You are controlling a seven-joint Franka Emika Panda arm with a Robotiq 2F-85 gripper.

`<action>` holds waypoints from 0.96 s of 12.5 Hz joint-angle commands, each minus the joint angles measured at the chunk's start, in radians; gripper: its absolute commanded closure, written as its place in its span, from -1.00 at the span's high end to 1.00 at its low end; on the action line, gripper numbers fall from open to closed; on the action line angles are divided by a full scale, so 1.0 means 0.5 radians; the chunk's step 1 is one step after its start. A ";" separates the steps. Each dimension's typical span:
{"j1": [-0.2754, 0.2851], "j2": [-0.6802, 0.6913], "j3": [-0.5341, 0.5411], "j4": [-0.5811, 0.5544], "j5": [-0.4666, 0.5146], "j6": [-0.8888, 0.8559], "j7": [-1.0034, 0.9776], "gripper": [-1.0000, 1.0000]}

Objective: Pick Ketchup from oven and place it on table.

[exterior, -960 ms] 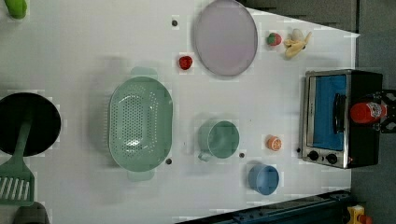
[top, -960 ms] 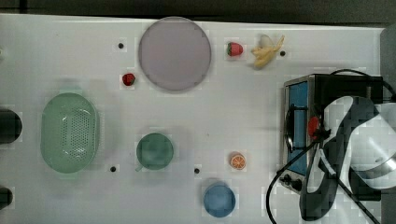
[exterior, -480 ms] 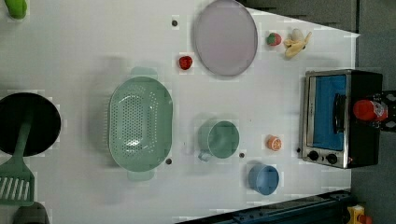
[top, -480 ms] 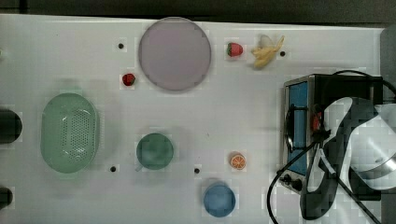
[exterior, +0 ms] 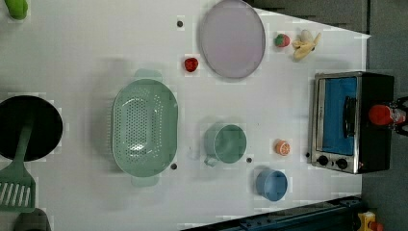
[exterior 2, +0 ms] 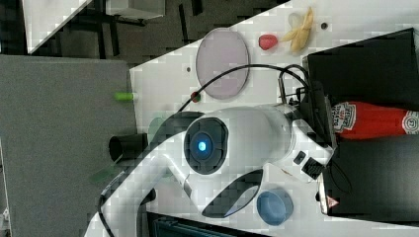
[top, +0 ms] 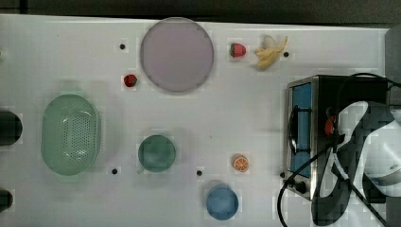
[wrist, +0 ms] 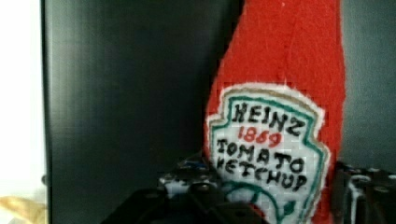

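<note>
The ketchup [exterior 2: 375, 121], a red bottle with a white Heinz label, lies on its side on the black top of the oven [exterior 2: 365, 59]. In the top view a small red part of the ketchup [top: 330, 126] shows beside my arm, just right of the oven's blue glass door [top: 302, 99]. My gripper [exterior 2: 330, 123] is at the bottle's base. In the wrist view the gripper [wrist: 275, 200] stands with a dark finger [wrist: 355, 191] pressed on each side of the ketchup [wrist: 280, 93], shut on it. The white table [top: 236, 104] spreads to the top view's left.
On the table are a lilac plate [top: 176, 54], two strawberries [top: 238, 49] [top: 130, 80], a banana [top: 269, 52], a green colander [top: 70, 135], a green mug [top: 156, 152], an orange slice [top: 241, 163] and a blue cup [top: 222, 202]. A black pan [exterior: 29, 127] lies at the left view's left.
The jaws have closed in from wide apart onto the bottle's sides. The arm and the ketchup have shifted a little to the right.
</note>
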 commanded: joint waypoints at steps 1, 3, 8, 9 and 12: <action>0.043 -0.107 0.030 0.204 -0.077 -0.084 -0.049 0.27; 0.125 -0.195 0.034 0.321 -0.167 -0.262 -0.099 0.27; 0.379 -0.474 0.187 0.472 -0.241 -0.820 -0.110 0.27; 0.416 -0.514 0.248 0.470 -0.241 -0.879 -0.110 0.27; 0.495 -0.586 0.456 0.419 -0.260 -0.940 -0.110 0.27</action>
